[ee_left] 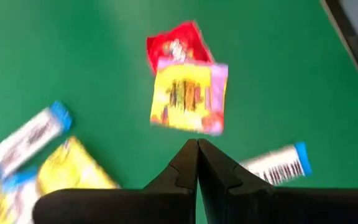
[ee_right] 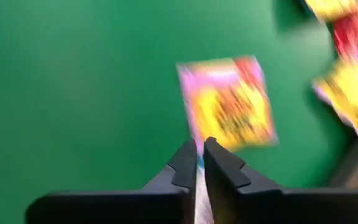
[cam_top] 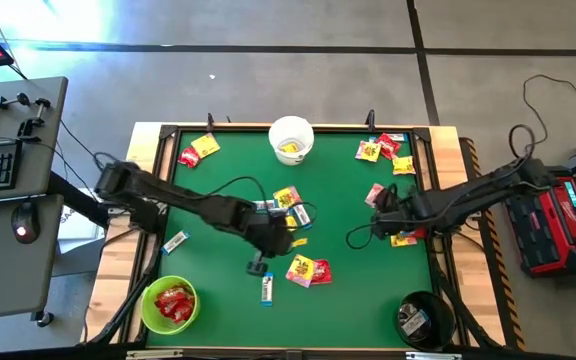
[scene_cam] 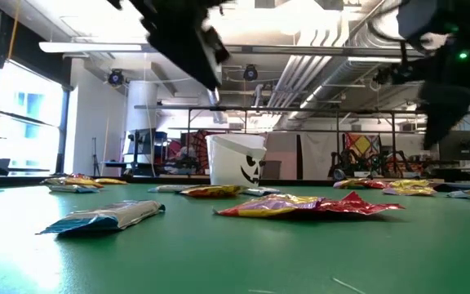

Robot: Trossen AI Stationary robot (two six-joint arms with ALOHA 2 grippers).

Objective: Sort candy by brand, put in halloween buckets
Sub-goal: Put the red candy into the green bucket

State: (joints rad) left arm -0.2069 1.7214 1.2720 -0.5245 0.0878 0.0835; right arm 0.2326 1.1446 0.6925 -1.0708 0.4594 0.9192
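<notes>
Here we see the left pincer (cam_top: 259, 266) over the middle of the green worktop (cam_top: 218, 160), its fingers pressed together with nothing between them. Just beyond it a yellow packet (ee_left: 189, 96) overlaps a red packet (ee_left: 178, 45), and a white-and-blue bar (ee_left: 275, 163) lies beside the fingers, partly hidden by them. The right pincer (cam_top: 379, 221) hangs nearer the right edge, its fingers a sliver apart; whether they grip anything we cannot tell, as its wrist view is blurred, with another yellow packet (ee_right: 227, 104) just ahead. The white bucket (cam_top: 291, 138) stands at the middle of the far edge, the lime green bucket (cam_top: 169, 304) at the near left corner with red pieces inside, and the black bucket (cam_top: 424, 319) at the near right corner, its contents hard to make out. More candy lies scattered near both far corners.
</notes>
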